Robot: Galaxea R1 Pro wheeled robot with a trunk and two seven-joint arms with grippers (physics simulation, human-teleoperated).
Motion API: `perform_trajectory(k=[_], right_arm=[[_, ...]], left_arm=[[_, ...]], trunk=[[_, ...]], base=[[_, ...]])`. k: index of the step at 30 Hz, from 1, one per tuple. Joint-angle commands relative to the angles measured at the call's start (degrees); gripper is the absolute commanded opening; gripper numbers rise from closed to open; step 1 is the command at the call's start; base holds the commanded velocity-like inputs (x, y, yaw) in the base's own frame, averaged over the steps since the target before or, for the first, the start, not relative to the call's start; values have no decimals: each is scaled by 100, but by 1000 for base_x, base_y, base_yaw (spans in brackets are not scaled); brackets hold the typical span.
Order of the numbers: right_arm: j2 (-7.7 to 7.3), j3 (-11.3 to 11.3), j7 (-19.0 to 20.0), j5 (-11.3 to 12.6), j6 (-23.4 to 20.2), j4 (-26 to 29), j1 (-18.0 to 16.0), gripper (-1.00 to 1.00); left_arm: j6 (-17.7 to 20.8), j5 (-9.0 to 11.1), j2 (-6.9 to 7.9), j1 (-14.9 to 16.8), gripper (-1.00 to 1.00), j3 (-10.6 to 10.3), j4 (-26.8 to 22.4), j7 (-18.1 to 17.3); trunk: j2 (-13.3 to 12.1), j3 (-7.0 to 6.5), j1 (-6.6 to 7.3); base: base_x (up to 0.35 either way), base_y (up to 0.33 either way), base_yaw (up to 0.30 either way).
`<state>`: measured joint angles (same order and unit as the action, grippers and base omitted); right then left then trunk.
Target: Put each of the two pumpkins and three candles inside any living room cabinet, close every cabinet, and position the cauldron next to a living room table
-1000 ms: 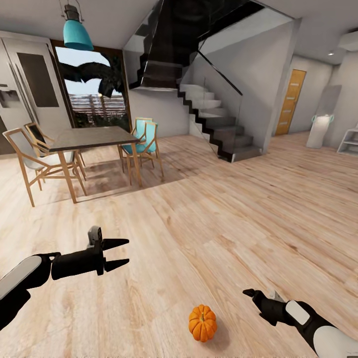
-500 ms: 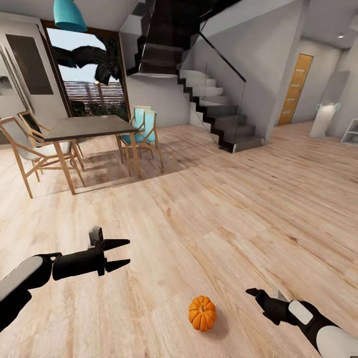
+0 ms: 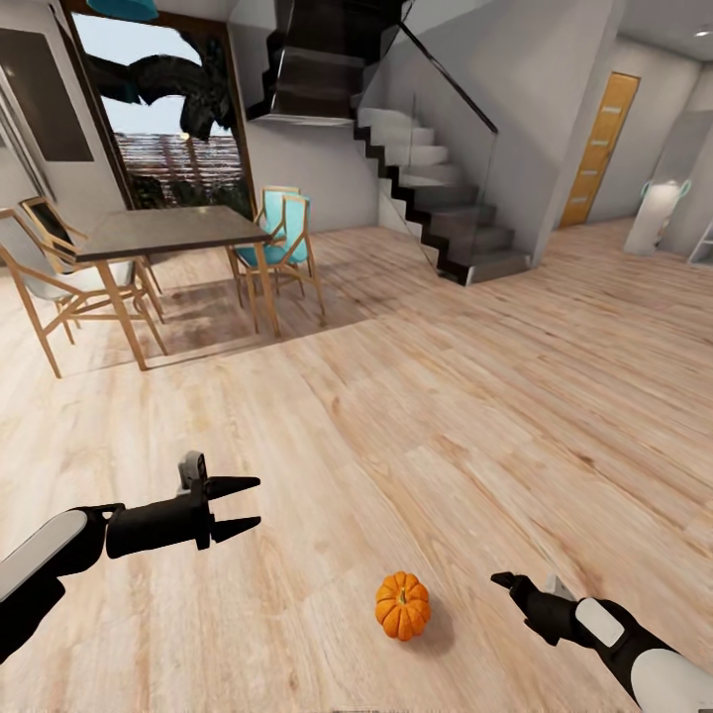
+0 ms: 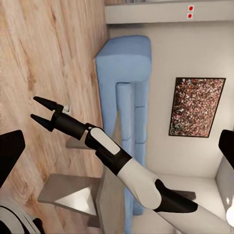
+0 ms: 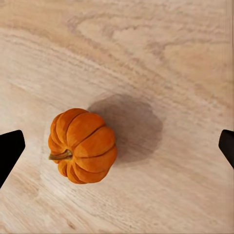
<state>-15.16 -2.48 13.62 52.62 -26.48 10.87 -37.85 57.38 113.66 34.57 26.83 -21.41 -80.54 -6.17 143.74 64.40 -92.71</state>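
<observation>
Since a second ago the whole head view has tipped downward: the dining set (image 3: 168, 238) and staircase (image 3: 436, 198) sit higher in the picture and the teal lamp has nearly slid off the top edge, which is the camera moving, not the furniture. Both arms keep much the same pose, and the pumpkin (image 3: 402, 605) has crept only slightly up the picture. It rests on the bare wooden floor (image 3: 416, 416), just beside the right tool (image 3: 512, 584), between the two arms but much nearer the right one. The right tool reaches toward it low over the boards, probably lining up a pick, with its jaws spread wide; the right wrist view confirms this, the two dark fingertips (image 5: 10, 148) standing at opposite edges with the pumpkin (image 5: 82, 145) lying between them, not yet touched (stem pointing sideways in that view, though it sits upright). The left tool (image 3: 238, 505) hangs well apart from the pumpkin, jaws parted and empty, seemingly parked out of the way. The left wrist view adds what the head camera misses: a pale blue sofa (image 4: 124, 97) against a wall with a speckled picture (image 4: 196, 107), and the right tool (image 4: 41, 111) seen from across, open.
</observation>
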Motion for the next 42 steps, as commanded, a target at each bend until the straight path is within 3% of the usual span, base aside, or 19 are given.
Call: perform_trajectory(k=[1,23,25,28,30,42], right_arm=[[-4,-25,21,21,-9,1,-3,100],[38,-93,73,-52,285,267,-3,100],[20,-104,281,-64,326,279,-3,100],[1,-118,1246,-79,293,266,-3,100],[-2,-120,1597,-82,279,263,-3,100],[-4,-121,2036,-80,267,266,-3,100]], left_arm=[[1,-41,2,6,100,-13,3,-60],[1,-36,-2,3,100,-29,-49,-66],[1,-38,-2,5,100,-35,-49,-63],[1,-40,-2,4,100,-38,-49,-60],[1,-38,-2,6,100,-37,-53,-60],[1,-37,-2,4,100,-37,-97,-61]], trunk=[[4,28,-1],[33,515,-58],[36,559,-63],[40,626,-71],[43,670,-76],[59,936,-107]], base=[[0,0,0],[0,0,0],[0,0,0],[0,0,0],[0,0,0],[0,0,0]])
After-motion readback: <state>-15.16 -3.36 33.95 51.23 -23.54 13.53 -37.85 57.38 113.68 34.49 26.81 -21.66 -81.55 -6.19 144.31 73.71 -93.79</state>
